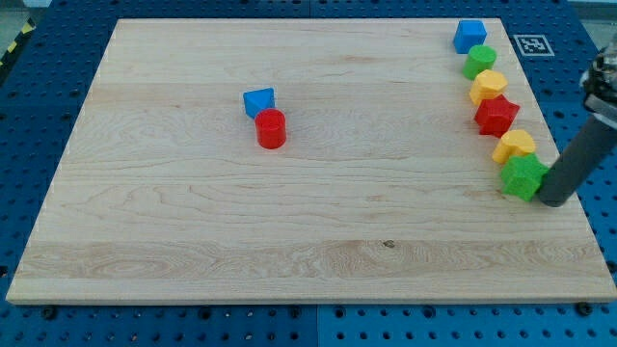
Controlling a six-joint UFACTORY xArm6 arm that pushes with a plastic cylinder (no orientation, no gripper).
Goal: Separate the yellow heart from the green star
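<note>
The yellow heart lies near the board's right edge, touching the green star just below it. My tip rests at the star's right side, touching or nearly touching it, with the dark rod rising to the upper right. Above the heart, a red star, a yellow block, a green round block and a blue block form a line toward the view's top.
A blue block and a red cylinder sit together left of the board's centre. The wooden board lies on a blue perforated table. A marker tag is at the top right.
</note>
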